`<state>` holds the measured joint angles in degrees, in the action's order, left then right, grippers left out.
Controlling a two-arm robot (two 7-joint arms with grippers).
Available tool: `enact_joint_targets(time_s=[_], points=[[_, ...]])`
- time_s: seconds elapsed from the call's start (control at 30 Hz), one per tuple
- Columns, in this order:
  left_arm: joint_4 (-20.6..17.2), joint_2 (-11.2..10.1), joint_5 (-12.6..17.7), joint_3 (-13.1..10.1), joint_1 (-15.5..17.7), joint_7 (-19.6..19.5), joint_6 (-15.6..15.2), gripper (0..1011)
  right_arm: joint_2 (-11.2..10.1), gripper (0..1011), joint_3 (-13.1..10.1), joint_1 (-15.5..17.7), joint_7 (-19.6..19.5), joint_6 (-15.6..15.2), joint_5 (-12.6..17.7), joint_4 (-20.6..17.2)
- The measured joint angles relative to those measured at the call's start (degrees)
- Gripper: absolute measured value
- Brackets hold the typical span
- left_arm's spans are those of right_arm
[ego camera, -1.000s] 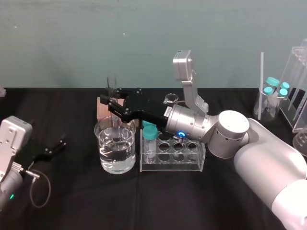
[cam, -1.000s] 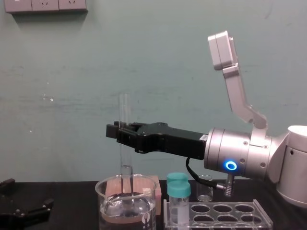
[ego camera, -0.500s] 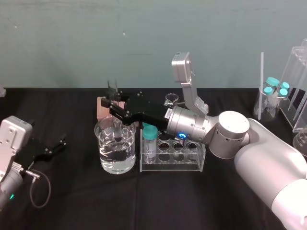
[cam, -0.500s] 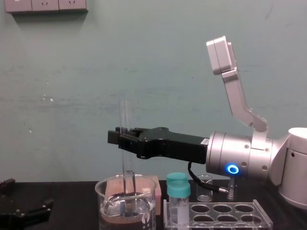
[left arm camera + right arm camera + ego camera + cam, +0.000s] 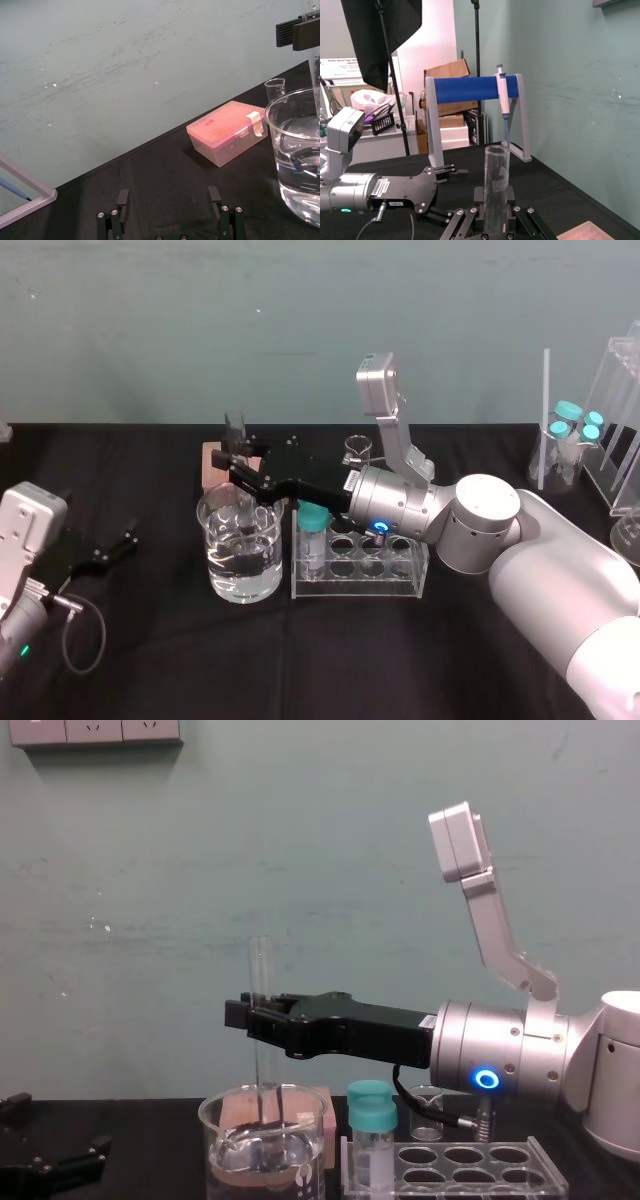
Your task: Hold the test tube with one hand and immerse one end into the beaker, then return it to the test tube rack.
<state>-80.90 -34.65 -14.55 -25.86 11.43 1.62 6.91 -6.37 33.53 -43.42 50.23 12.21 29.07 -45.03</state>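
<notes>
Immersion step: tube (image 5: 259, 970) end lowered into beaker (image 5: 225, 1160).
The tube is clamped upright by the right gripper (image 5: 250, 1015); a straight lift, then alignment over a rack (image 5: 360, 585) hole, is called for. The left gripper (image 5: 100, 550) is parked open.

The beaker (image 5: 212, 1145) — base cut off at chest view's edge.

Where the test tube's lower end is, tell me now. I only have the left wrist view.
Observer: Chest view: the right gripper is shut on the test tube, holding it upright with its lower end below the beaker's rim.
Operator: My left gripper is idle, open. Give me the return spot.
Observer: Head view: the test tube rack stands right beside the beaker, on the robot's right, with a teal-capped vial at its end nearest the beaker.
</notes>
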Motion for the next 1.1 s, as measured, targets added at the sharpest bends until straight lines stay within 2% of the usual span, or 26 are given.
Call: enact_joint_targets(time_s=[1.1], points=[[0.0, 0.0, 0.0, 0.0, 0.0, 0.0, 0.0, 1000, 0.5, 236, -0.3, -0.5, 0.6, 0.1, -0.6, 1.2]])
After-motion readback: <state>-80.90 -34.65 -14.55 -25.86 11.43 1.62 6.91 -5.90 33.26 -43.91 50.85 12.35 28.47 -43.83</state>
